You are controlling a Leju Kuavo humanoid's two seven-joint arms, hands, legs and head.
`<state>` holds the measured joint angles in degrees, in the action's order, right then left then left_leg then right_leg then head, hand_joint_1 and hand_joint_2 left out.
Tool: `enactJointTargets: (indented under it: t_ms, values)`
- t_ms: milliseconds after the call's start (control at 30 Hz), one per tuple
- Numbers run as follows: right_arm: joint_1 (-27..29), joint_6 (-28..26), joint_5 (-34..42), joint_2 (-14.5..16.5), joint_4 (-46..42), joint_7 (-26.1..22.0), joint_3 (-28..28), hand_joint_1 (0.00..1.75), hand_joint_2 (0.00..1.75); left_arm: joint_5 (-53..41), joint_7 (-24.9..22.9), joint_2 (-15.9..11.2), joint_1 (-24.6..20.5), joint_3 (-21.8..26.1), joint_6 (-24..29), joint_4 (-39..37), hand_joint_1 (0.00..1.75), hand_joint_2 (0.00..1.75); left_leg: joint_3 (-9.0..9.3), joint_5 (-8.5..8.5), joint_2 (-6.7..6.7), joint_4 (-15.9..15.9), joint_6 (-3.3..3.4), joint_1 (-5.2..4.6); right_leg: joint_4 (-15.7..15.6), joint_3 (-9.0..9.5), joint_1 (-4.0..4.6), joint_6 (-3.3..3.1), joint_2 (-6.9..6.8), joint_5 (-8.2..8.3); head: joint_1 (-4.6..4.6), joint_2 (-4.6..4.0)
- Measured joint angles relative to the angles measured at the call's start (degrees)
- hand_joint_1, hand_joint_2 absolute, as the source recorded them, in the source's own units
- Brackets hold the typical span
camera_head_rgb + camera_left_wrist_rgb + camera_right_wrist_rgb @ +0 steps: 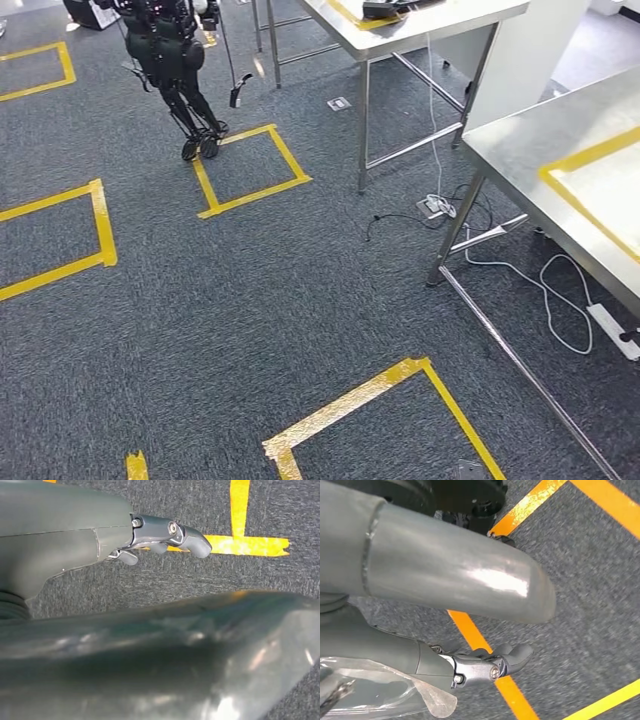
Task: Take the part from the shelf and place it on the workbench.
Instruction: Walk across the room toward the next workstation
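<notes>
Steel desk (528, 150) lies ahead; right robot hand (482, 665) has clear plastic against it but holds nothing, left robot hand (158, 535) loosely spread, empty.

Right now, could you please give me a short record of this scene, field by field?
floor: grey carpet marked with yellow tape squares
tables: two steel ones, near table at right, far table beyond it
cables: white cable and power strip under the near table
other robot: dark robot, far left
left hand: hangs over carpet, holds nothing
right hand: over tape; clear plastic by the palm, not held
</notes>
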<state>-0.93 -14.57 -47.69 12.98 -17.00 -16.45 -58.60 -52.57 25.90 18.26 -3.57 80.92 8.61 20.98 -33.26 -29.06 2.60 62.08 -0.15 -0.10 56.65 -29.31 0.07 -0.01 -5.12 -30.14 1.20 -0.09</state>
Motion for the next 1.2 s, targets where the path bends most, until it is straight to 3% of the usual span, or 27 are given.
enactJointTargets:
  t_ms: [67, 133, 167, 233, 300, 333, 367, 400, 433, 500, 533, 600, 667, 733, 800, 867, 900, 967, 1033, 1100, 1167, 1200]
  values:
    - [-0.03, 0.15, 0.05, 0.0, 0.0, -0.12, -0.04, 0.0, 0.0, 0.01, 0.02, -0.05, -0.21, -0.01, -0.01, -0.02, 0.0, 0.0, 1.89, 0.76, 1.81, -4.03, 0.59, -0.45, 0.09, 0.19, 0.29, 0.43, -1.13, -0.27, 0.03, 0.0]
    - [-0.13, 0.2, 0.15, 0.0, 0.0, -0.19, -0.1, 0.0, 0.0, 0.01, 0.02, -0.08, -0.19, -0.01, -0.01, -0.04, 0.0, 0.0, 1.68, 0.79, 0.87, -4.32, 1.17, -0.62, 0.02, 0.43, 0.36, 0.85, -2.29, -0.43, 0.07, 0.0]
    - [-0.2, 0.23, 0.2, 0.0, 0.0, -0.21, -0.12, 0.0, 0.0, 0.01, 0.02, -0.1, -0.1, -0.01, 0.0, -0.05, 0.0, 0.0, 1.69, 0.93, 0.27, -4.47, 1.48, -0.55, 0.2, 0.43, 0.27, 1.16, -2.04, -0.77, 0.1, 0.0]
    - [-0.26, 0.37, 0.04, 0.0, 0.0, -0.32, -0.2, 0.0, 0.0, 0.04, 0.02, -0.13, -0.09, 0.0, -0.01, -0.08, 0.0, 0.0, 1.71, 1.29, -0.99, -4.79, 2.08, -0.26, 3.3, -0.88, 0.01, 1.77, 0.73, -3.09, 0.28, 0.0]
    - [-0.09, 0.53, -0.31, -0.01, 0.01, -0.42, -0.32, 0.0, 0.0, 0.03, 0.02, -0.14, -0.22, 0.0, -0.08, -0.14, 0.0, 0.0, 1.56, 1.48, -2.41, -4.82, 2.43, -0.1, 11.08, -4.54, -0.22, 2.07, 3.99, -7.0, 0.45, 0.0]
    - [0.04, 0.62, -0.46, -0.02, 0.01, -0.42, -0.36, 0.0, 0.0, 0.0, 0.02, -0.15, -0.26, -0.01, -0.12, -0.17, 0.0, 0.0, 1.51, 1.53, -3.22, -4.8, 2.52, -0.11, 14.9, -6.43, -0.26, 2.12, 4.6, -8.35, 0.46, 0.0]
    - [0.14, 0.67, -0.53, -0.02, 0.02, -0.42, -0.39, 0.0, 0.0, -0.04, 0.02, -0.16, -0.26, -0.01, -0.15, -0.21, 0.0, 0.0, 1.5, 1.55, -4.05, -4.78, 2.56, -0.11, 17.13, -7.66, -0.26, 2.14, 4.88, -8.63, 0.45, 0.0]
    - [0.18, 0.72, -0.57, -0.02, 0.02, -0.42, -0.43, 0.0, 0.0, -0.06, 0.02, -0.17, -0.23, 0.0, -0.15, -0.25, 0.0, 0.0, 1.54, 1.55, -4.89, -4.75, 2.56, -0.1, 17.1, -7.87, -0.29, 2.13, 5.01, -7.73, 0.46, 0.0]
    - [0.17, 0.76, -0.6, -0.02, 0.02, -0.43, -0.46, 0.0, 0.0, -0.06, 0.02, -0.19, -0.22, 0.0, -0.15, -0.29, 0.0, 0.0, 1.61, 1.54, -5.75, -4.7, 2.54, -0.07, 14.69, -6.96, -0.38, 2.13, 5.23, -5.77, 0.44, 0.0]
    - [0.1, 0.82, -0.69, -0.02, 0.01, -0.49, -0.55, 0.0, 0.0, -0.06, 0.02, -0.21, -0.26, 0.0, -0.15, -0.38, 0.0, 0.0, 1.63, 1.44, -7.41, -4.43, 2.3, -0.07, 6.78, -3.62, -0.77, 2.19, 7.29, -1.56, 0.44, 0.0]
    - [0.08, 0.88, -0.82, -0.02, 0.01, -0.55, -0.59, 0.0, 0.0, -0.06, 0.03, -0.22, -0.32, -0.01, -0.15, -0.41, 0.0, 0.0, 1.45, 1.39, -8.22, -4.16, 2.08, -0.09, 3.55, -2.13, -1.0, 2.2, 8.52, -0.51, 0.42, 0.0]
    - [0.09, 1.11, -1.31, -0.03, 0.02, -0.68, -0.63, 0.0, 0.0, -0.04, 0.1, -0.25, -0.34, -0.01, -0.18, -0.46, 0.0, 0.0, 0.86, 1.53, -9.54, -3.81, 1.44, -0.02, 1.28, -0.9, -1.09, 2.08, 9.76, -0.5, 0.39, 0.0]
    - [0.08, 1.34, -1.77, -0.04, 0.02, -0.76, -0.65, 0.0, 0.0, 0.04, 0.21, -0.28, -0.11, -0.01, -0.21, -0.51, 0.0, 0.0, 0.43, 1.62, -10.38, -3.64, 0.85, 0.18, 1.11, -0.62, -1.03, 1.59, 8.55, -0.39, 0.39, 0.0]
    - [0.04, 1.51, -2.03, -0.08, 0.02, -0.83, -0.67, 0.0, 0.0, 0.14, 0.33, -0.3, -0.01, -0.01, -0.21, -0.56, 0.0, 0.0, -0.65, 0.05, -8.26, -1.32, 0.37, 0.04, 0.8, -0.43, -1.06, 0.87, 7.07, -0.2, 0.12, 0.0]
    - [0.16, 1.75, -2.25, -0.15, 0.02, -0.9, -0.7, 0.0, 0.0, 0.21, 0.39, -0.29, -0.24, -0.01, -0.21, -0.63, 0.0, 0.0, -3.66, -3.46, -4.85, 5.25, -0.01, -0.04, 0.66, -0.33, -0.89, 0.29, 5.28, -0.27, -0.17, 0.0]
    - [0.32, 2.05, -2.36, -0.23, 0.02, -0.91, -0.75, 0.0, 0.0, 0.27, 0.39, -0.3, -0.37, -0.01, -0.21, -0.69, 0.0, 0.0, -6.57, -5.77, -3.53, 11.68, -0.19, 0.07, 0.67, -0.31, -0.62, 0.0, 3.3, -0.45, -0.19, 0.0]
    - [0.3, 2.2, -2.41, -0.26, 0.02, -0.91, -0.78, 0.0, 0.0, 0.32, 0.39, -0.31, -0.33, 0.0, -0.2, -0.72, 0.0, 0.0, -6.84, -5.49, -3.29, 12.44, -0.18, 0.11, 0.68, -0.27, -0.53, -0.07, 2.43, -0.52, -0.19, 0.0]
    - [0.14, 2.52, -2.52, -0.28, 0.02, -0.91, -0.79, 0.0, 0.0, 0.42, 0.39, -0.33, -0.21, 0.01, -0.12, -0.78, 0.0, 0.0, -4.18, -2.17, -2.48, 7.51, 0.13, 0.05, 0.68, -0.01, -0.4, -0.09, 0.98, -0.71, -0.2, 0.0]
    - [0.05, 2.88, -2.91, -0.28, 0.05, -0.93, -0.79, 0.0, 0.0, 0.57, 0.39, -0.34, -0.3, 0.02, 0.0, -0.8, 0.0, 0.0, -0.34, 0.56, 0.22, 0.03, 0.65, -0.46, 0.74, 0.26, -0.13, 0.18, -0.3, -1.07, -0.2, 0.0]
    - [0.03, 3.11, -3.59, -0.3, 0.09, -0.94, -0.79, 0.0, 0.0, 0.78, 0.37, -0.34, -0.52, 0.01, 0.07, -0.81, 0.0, 0.0, 1.06, 0.88, 1.9, -3.28, 1.04, -1.01, 0.81, 0.36, 0.16, 0.65, -1.61, -1.37, -0.14, 0.0]
    - [-0.12, 3.15, -4.35, -0.31, 0.12, -0.94, -0.78, 0.0, 0.0, 0.94, 0.37, -0.36, -0.43, -0.01, 0.09, -0.84, 0.0, 0.0, 0.96, 0.96, 0.84, -3.76, 1.43, -1.01, 0.71, 0.53, 0.19, 1.15, -2.71, -1.59, -0.1, 0.0]
    - [-0.22, 3.16, -4.67, -0.31, 0.13, -0.96, -0.78, 0.0, 0.0, 0.99, 0.38, -0.37, -0.31, 0.0, 0.09, -0.85, 0.0, 0.0, 1.08, 1.11, 0.18, -4.03, 1.68, -0.86, 0.99, 0.5, 0.1, 1.43, -2.07, -2.03, 0.0, 0.0]
